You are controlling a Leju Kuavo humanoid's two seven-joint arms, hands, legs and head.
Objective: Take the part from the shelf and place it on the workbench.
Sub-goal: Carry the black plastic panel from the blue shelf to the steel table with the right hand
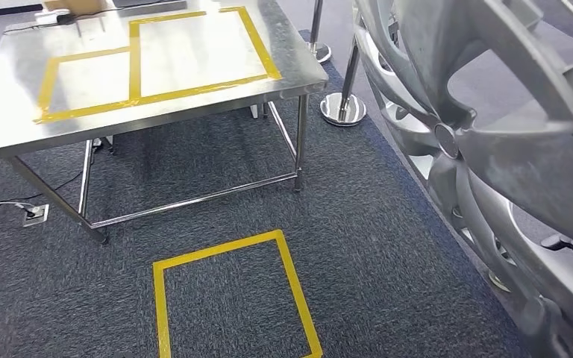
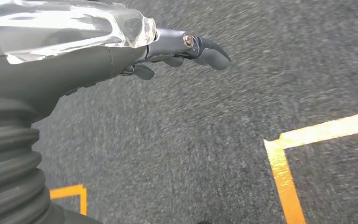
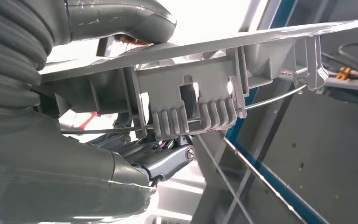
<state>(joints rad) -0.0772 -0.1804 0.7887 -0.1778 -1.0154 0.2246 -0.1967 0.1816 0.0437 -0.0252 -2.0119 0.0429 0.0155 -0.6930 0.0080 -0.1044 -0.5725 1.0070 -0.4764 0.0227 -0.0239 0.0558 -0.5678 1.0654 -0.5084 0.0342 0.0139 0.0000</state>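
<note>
Clamped in my right hand (image 3: 135, 93) is the part (image 1: 492, 134), a large silver wheel-cover-like piece with spokes: my thumb presses one face of its rim and my darker fingers (image 3: 168, 161) curl against the ribbed clips on the other. From my head it stands tilted at my right, well off the steel workbench (image 1: 15, 142), which carries yellow tape rectangles. My left hand (image 2: 177, 51) holds nothing, fingers loosely extended above grey carpet (image 2: 191, 140). A yellow tape square (image 1: 231, 298) marks the carpet before the workbench
</note>
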